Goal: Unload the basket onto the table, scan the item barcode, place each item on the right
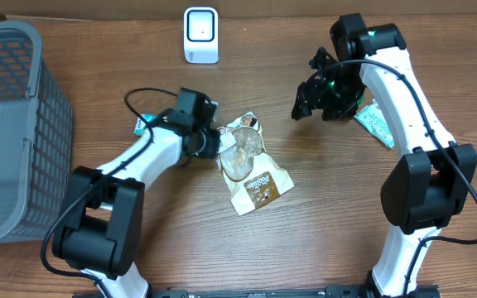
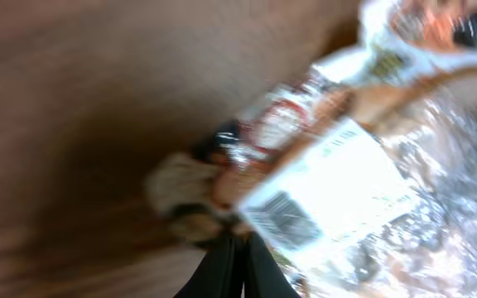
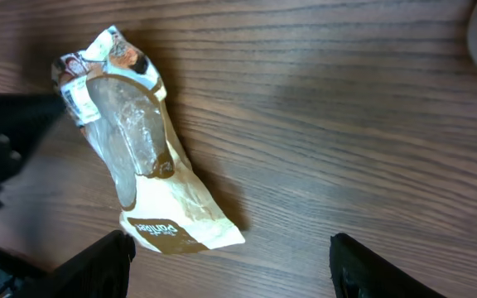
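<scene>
Bag (image 1: 251,165): lying at tabletop centre. Left gripper (image 1: 220,142): jaws shut, empty, beside the bag's rear end. Right gripper (image 1: 305,103): jaws wide apart, empty, toward the right rear. Scanner (image 1: 200,35): rear edge.

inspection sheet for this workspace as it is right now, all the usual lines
surface: wooden table, bare wood, no spills seen
job's things: snack bag mid-table, label with barcode near its top; white scanner at the far edge, apart from it
clutter: teal packet on the right, partly hidden; small teal item half hidden on the left
grippers: left gripper shut, empty, by the snack bag's edge; right gripper open, empty
cables: black cable looping behind the left gripper
surroundings: gray mesh basket at left
</scene>
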